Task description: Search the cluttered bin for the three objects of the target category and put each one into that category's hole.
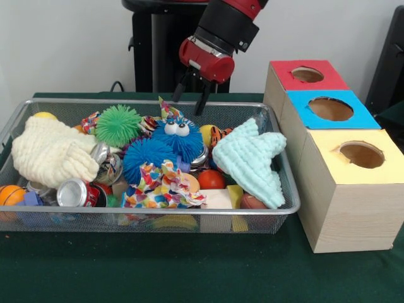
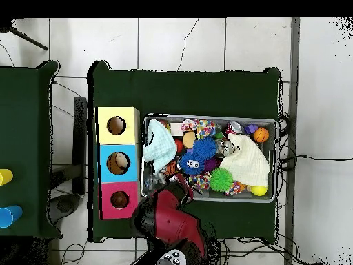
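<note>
Wire bin (image 1: 287,189) on green counter (image 1: 158,271), crammed w/ clutter: blue spiky ball (image 1: 146,158), green spiky ball (image 1: 117,124), mint cloth (image 1: 252,158), cream cloth (image 1: 50,151), cans. My claw (image 1: 191,95) hangs open & empty over bin's far rim. Red (image 1: 307,74), blue (image 1: 330,108), yellow hole (image 1: 361,154) boxes just beside bin.

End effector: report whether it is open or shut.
Open: the end effector shows two dark fingers spread apart above the wire bin, holding nothing.
</note>
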`<state>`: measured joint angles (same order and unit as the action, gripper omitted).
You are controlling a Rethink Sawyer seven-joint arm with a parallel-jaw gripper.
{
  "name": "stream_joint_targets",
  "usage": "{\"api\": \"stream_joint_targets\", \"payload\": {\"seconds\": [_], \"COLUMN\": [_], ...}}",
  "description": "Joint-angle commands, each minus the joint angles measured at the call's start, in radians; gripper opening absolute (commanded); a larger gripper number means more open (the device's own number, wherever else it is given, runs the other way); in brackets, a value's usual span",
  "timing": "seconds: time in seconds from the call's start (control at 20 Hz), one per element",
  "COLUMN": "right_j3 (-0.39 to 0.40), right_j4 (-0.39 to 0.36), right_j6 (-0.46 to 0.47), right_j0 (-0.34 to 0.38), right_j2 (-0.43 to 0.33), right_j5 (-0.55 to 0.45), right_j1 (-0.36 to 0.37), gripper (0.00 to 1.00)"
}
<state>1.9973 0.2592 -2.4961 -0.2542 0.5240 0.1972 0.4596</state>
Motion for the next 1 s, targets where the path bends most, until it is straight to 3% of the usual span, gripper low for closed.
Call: {"api": "stream_joint_targets", "payload": {"seconds": [0.05, 0.35, 0.6, 1.0], "right_j3": [-0.123, -0.117, -0.134, -0.142], "right_j4": [0.026, 0.067, 0.068, 0.141], "right_j6": [-0.133, -0.146, -0.162, -0.205], "right_j0": [0.043, 0.012, 0.03, 0.005], "right_j2": [-0.169, -0.17, -0.211, -0.235], "right_j5": [0.023, -0.023, 0.014, 0.058], "right_j1": [0.006, 0.02, -0.002, -0.055], "gripper": [1.0, 1.0, 1.0, 1.0]}}
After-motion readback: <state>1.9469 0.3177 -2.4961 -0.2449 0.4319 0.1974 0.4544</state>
